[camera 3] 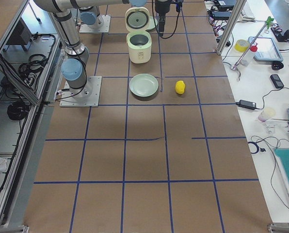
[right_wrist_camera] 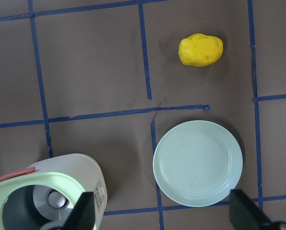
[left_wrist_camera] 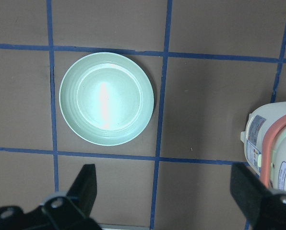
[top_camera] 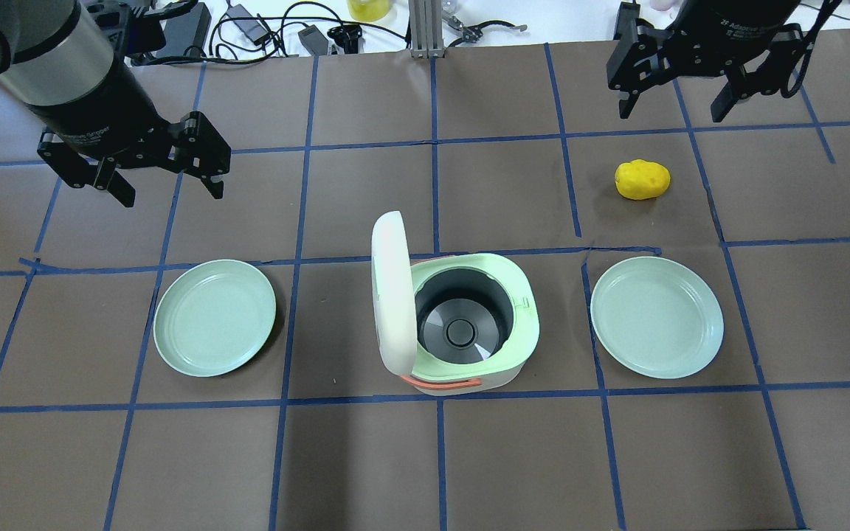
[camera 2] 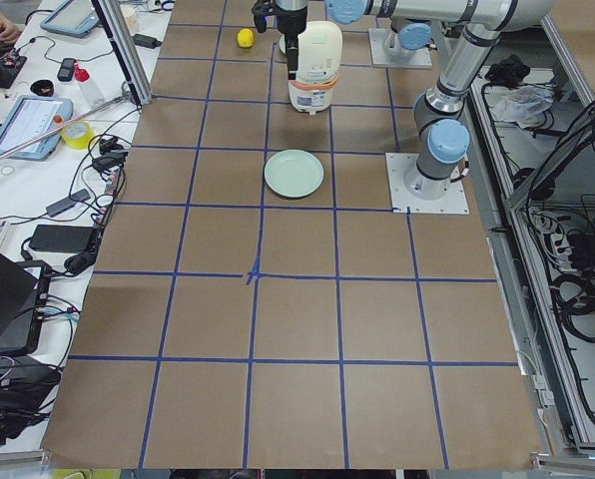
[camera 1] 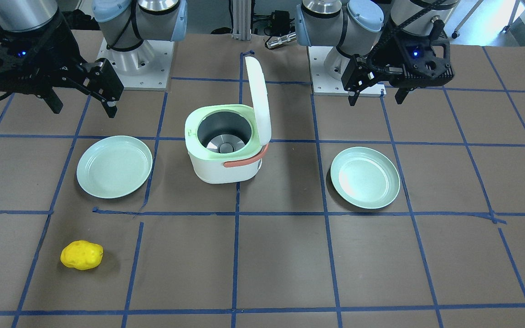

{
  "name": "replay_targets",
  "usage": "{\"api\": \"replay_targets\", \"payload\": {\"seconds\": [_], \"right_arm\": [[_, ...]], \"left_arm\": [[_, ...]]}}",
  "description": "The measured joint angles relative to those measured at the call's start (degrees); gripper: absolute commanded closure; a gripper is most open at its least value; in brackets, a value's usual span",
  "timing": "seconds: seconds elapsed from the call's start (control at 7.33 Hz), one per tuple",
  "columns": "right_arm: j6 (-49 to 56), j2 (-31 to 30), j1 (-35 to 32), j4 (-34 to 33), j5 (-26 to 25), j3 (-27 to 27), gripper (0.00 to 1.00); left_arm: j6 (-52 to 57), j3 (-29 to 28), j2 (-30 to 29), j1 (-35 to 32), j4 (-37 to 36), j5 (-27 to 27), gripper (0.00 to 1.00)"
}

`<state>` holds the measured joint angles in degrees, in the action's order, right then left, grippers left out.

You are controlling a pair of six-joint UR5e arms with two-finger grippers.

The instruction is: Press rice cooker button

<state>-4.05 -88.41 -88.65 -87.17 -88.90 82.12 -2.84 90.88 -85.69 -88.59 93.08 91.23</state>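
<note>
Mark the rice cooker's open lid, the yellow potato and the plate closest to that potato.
open lid point(top_camera: 392, 295), overhead view, middle of its white face.
yellow potato point(top_camera: 643, 180), overhead view, its centre.
plate point(top_camera: 656, 317), overhead view, bare centre.

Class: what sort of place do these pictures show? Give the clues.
Probably a robotics lab, not a kitchen: robot arms bolted to a table gridded with blue tape, and side benches strewn with cables and tablets.

Rice cooker point(top_camera: 462, 324) between left plate point(top_camera: 215, 317) and right plate point(top_camera: 657, 317) (potato point(top_camera: 643, 179) beyond right).
</note>
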Motion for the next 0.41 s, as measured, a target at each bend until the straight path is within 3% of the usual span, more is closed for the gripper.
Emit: {"api": "replay_targets", "payload": {"seconds": [0.41], "right_arm": [[0.11,0.00,-0.10,-0.18,-0.59,0.36,0.00]], "left_arm": [[-0.01,0.00,0.00,0.00,0.00,0.00,0.00]]}}
